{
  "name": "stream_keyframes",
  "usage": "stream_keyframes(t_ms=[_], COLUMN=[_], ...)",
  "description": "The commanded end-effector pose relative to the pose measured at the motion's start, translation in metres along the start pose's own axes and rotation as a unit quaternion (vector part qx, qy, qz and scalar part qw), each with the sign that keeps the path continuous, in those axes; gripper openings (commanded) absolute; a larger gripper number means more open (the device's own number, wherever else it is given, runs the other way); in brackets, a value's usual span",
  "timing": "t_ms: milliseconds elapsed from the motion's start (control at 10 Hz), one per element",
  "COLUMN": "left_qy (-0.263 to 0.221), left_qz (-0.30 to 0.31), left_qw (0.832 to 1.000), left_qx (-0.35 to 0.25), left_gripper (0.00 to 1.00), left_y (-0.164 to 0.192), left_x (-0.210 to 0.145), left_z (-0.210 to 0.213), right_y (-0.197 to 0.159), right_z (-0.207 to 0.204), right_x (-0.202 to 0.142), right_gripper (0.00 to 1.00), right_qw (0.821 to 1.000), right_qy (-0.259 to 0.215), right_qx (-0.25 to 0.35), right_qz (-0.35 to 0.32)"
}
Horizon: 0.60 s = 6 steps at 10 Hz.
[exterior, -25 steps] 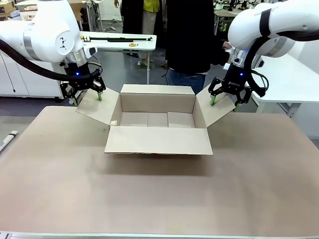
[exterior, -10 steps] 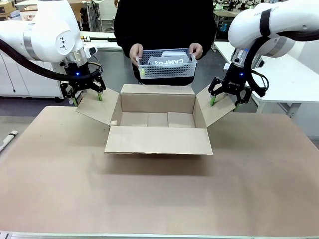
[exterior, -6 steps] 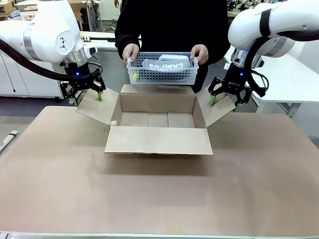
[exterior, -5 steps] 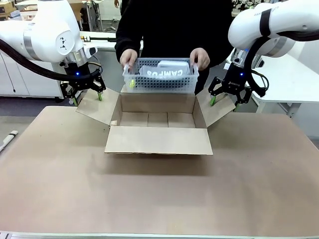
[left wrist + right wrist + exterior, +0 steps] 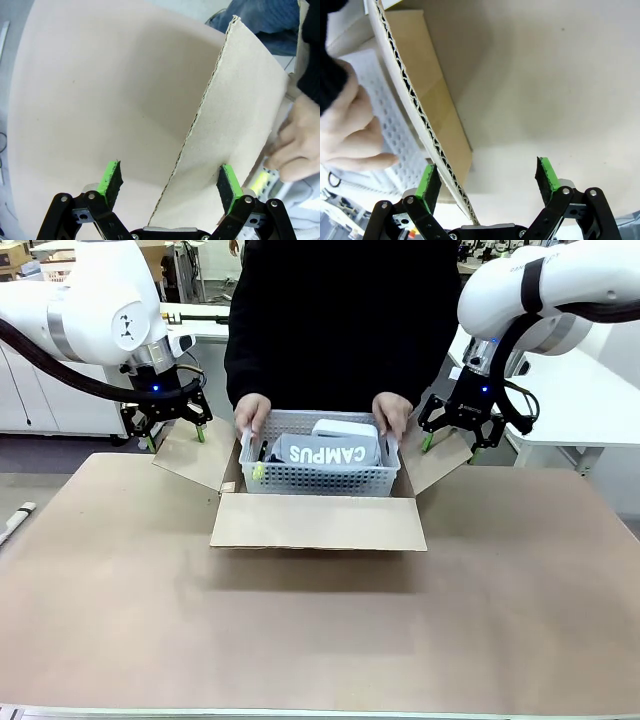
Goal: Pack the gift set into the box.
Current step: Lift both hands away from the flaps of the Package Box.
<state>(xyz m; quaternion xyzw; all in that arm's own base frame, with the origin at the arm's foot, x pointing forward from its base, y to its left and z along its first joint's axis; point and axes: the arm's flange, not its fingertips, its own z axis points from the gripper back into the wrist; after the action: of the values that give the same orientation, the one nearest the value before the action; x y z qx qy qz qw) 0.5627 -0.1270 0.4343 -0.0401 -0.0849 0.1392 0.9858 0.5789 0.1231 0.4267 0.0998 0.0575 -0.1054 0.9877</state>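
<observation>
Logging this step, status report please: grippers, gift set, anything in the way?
Left gripper, right gripper open, fingers astride the box's side flaps. Gift set in white basket, partly in box. Person's hands on basket.

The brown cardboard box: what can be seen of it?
The plain brown corrugated cardboard box sits open on the tan table. Its front flap lies flat toward the camera; each side flap slants outward between the open fingers of the left gripper or the right gripper. A person's hands hold a white perforated plastic basket, carrying a grey CAMPUS pack, partly inside it.
</observation>
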Motion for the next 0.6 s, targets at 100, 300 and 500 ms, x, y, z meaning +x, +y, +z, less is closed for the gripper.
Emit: stream_keyframes(t_ms=[100, 300, 500], left_qy=[-0.002, -0.002, -0.002], left_qz=[0.007, 0.007, 0.007], left_qw=[1.0, 1.0, 1.0], left_qx=[0.01, 0.01, 0.01], left_gripper=[1.0, 1.0, 1.0], left_y=[-0.0001, -0.0001, -0.0001], left_x=[-0.0014, -0.0014, -0.0014], left_z=[0.0021, 0.0021, 0.0021], right_y=[0.0018, 0.0018, 0.0018], right_z=[0.0043, 0.0043, 0.0043], right_x=[0.0014, 0.0014, 0.0014], right_gripper=[1.0, 1.0, 1.0], right_qw=[1.0, 1.0, 1.0], right_qy=[0.001, 0.001, 0.001], right_qx=[-0.009, -0.009, -0.009], right_qz=[-0.011, -0.011, -0.011])
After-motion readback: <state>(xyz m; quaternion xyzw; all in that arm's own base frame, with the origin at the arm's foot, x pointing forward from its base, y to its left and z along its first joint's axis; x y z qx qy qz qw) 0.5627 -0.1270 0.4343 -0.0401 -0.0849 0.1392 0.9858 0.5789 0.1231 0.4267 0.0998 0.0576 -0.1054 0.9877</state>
